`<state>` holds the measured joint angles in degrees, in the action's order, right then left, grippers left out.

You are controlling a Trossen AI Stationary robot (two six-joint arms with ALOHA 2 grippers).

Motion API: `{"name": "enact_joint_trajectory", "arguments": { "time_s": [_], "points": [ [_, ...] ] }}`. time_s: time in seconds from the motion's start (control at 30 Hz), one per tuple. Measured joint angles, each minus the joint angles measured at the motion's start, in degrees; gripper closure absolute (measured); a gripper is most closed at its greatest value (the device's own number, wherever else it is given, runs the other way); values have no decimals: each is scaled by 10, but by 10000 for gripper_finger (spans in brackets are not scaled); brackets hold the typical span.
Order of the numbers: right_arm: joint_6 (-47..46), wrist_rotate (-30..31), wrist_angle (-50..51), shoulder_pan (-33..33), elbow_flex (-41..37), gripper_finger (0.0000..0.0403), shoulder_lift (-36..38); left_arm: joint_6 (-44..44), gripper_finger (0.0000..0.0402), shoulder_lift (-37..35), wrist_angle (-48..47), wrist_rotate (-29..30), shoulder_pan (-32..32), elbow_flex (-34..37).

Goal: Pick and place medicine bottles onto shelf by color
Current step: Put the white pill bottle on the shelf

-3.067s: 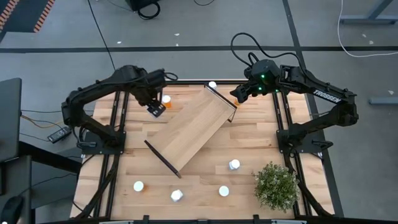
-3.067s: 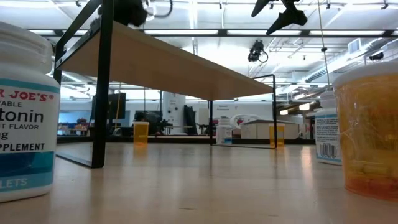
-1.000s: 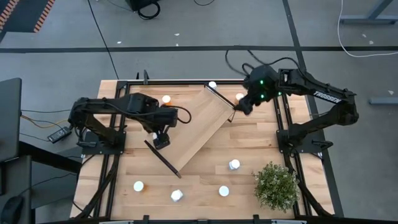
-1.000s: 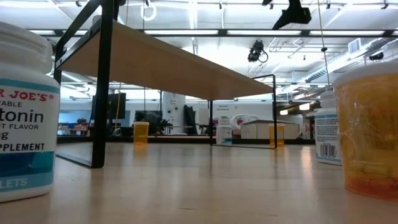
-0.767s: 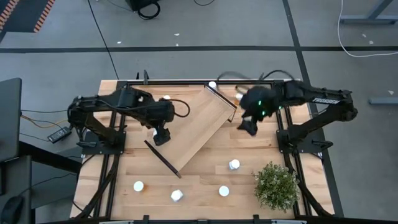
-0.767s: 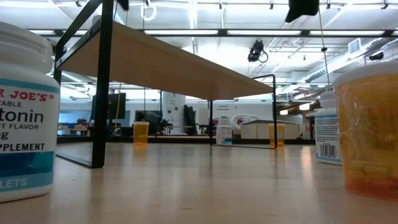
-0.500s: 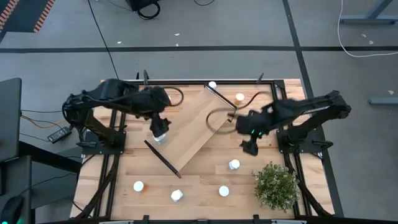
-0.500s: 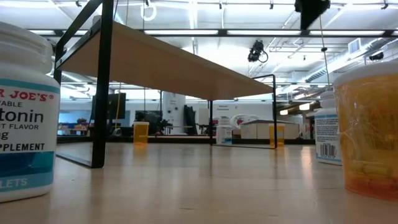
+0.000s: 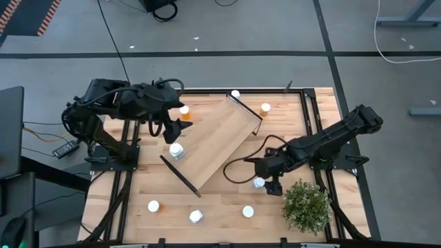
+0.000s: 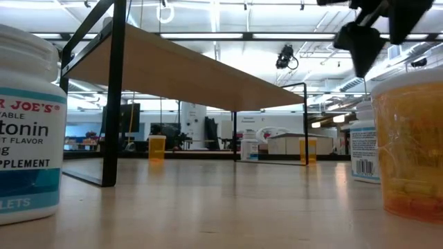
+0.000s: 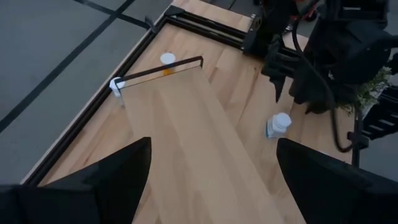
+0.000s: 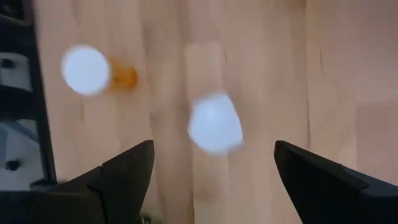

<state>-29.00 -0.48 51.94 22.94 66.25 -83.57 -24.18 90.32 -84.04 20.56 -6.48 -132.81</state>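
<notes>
The right gripper (image 9: 270, 183) hung over a white-capped bottle (image 9: 259, 182) — fingers spread wide, empty; the left gripper (image 9: 171, 127), equally wide, hovered beside the shelf (image 9: 213, 141).

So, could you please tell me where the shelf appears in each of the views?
High view: the shelf lies diagonally mid-table.
Low view: the shelf spans the upper left, seen from beneath.
Left wrist view: the shelf runs down the middle.
Right wrist view: not in it.
Shared landmark: its dark end panel, with an orange bottle beside it.
</notes>
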Motion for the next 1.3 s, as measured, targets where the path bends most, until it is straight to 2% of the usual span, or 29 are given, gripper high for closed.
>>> {"name": "enact_joint_trajectory", "arguments": {
  "time_s": [0.1,0.2,0.53,1.17,1.3],
  "points": [
    [20,34,-63,15,-20,63,0,0,49,0,0,0,-3,0],
    [16,57,-69,22,-46,63,0,-4,49,0,-1,0,-5,0],
    [-12,62,-148,21,-121,63,0,-8,49,0,-1,0,-5,0],
    [-10,89,-213,32,-170,64,0,-32,49,0,-1,0,-5,0],
    [-10,93,-213,32,-170,80,0,-37,49,0,-1,0,-5,0]
  ]
}}
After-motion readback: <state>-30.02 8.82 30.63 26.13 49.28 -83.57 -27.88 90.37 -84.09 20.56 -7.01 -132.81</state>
